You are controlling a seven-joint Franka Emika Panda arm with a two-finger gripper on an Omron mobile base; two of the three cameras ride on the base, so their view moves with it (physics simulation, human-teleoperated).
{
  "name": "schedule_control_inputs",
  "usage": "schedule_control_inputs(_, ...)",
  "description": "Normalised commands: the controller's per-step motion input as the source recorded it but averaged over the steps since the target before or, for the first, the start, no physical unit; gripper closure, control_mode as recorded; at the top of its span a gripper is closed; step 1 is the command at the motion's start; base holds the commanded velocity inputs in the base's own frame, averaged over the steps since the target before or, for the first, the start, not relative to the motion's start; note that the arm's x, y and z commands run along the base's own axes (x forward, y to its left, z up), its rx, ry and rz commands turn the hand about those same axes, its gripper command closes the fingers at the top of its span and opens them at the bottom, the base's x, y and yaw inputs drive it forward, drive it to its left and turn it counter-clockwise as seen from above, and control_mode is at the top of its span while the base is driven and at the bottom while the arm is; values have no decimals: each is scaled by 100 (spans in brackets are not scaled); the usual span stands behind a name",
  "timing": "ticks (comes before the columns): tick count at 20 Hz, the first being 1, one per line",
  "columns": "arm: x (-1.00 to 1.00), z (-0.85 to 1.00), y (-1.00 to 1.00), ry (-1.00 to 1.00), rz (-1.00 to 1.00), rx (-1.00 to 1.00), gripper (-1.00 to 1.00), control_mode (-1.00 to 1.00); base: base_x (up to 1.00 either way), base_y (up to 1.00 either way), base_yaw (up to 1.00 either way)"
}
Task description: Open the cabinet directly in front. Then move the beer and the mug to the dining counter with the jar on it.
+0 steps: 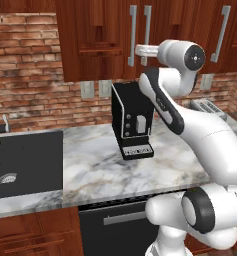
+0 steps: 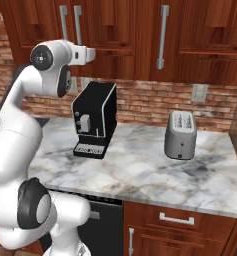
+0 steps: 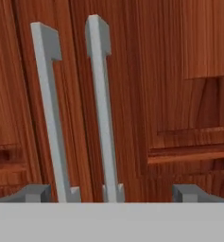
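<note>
The cabinet [image 3: 170, 94] is the dark red-brown upper wall unit, and both its doors are shut. Its two long grey bar handles [image 3: 101, 108] stand side by side at the seam, also seen as handles [image 1: 140, 34] and handles [image 2: 71, 24]. My gripper [image 3: 113, 194] is open, its tips spread wide just short of the doors, with the lower ends of both handles between them and nothing held. The hand [image 1: 140, 49] is raised at handle height above the coffee machine, also seen as the hand [image 2: 89, 54]. The beer, the mug, the jar and the dining counter are out of view.
A black coffee machine [image 1: 132, 120] stands on the marble counter [image 1: 95, 172] under the cabinet. A silver toaster [image 2: 180, 135] sits to its right. The black sink [image 1: 25, 160] lies at the left. Another wall cabinet door with a bar handle [image 2: 162, 37] hangs to the right.
</note>
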Motion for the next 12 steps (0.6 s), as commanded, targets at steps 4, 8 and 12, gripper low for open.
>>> schedule_control_inputs(4, 83, -25, 0, 1, 0, 0, -100, -100, 0, 0, 0)
schedule_control_inputs(8, 91, -44, 0, 0, 0, 1, -100, -100, 0, 0, 0)
schedule_control_inputs(12, 99, -48, 0, 0, 0, 2, -100, -100, 0, 0, 0)
